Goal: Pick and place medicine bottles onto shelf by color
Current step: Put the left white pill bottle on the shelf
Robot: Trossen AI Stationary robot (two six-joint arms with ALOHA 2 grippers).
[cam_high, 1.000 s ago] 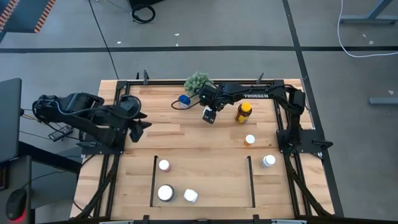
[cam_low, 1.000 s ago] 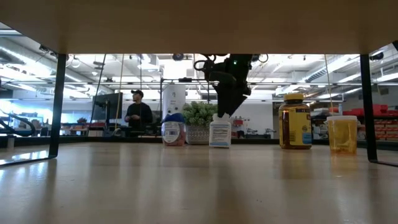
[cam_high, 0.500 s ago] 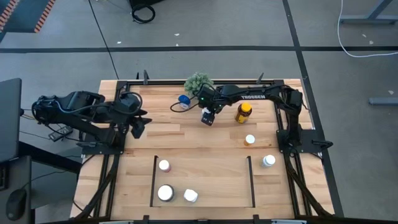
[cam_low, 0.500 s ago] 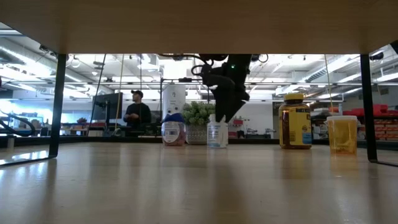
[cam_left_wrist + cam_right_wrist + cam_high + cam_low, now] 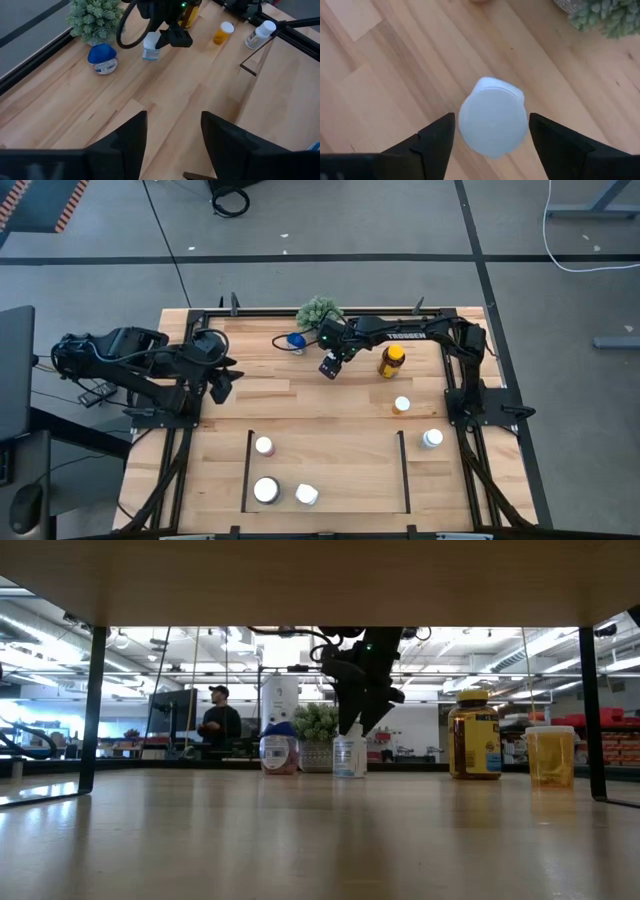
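Right claw [image 5: 328, 367] is astride the white bottle [image 5: 493, 120]

A small white bottle with a pale cap [image 5: 493, 119] stands upright on the far middle of the wood, straight below my right wrist. Near it, a squat blue-capped bottle [image 5: 296, 340] sits beside the far edge, and a large amber bottle with a yellow cap [image 5: 392, 361] stands on its other side. A small orange bottle with a white cap [image 5: 402, 405] and a white bottle [image 5: 432, 439] stand farther right. Three white-capped bottles [image 5: 265, 490] stand inside the black-stripped wooden bay [image 5: 247, 470] near me.
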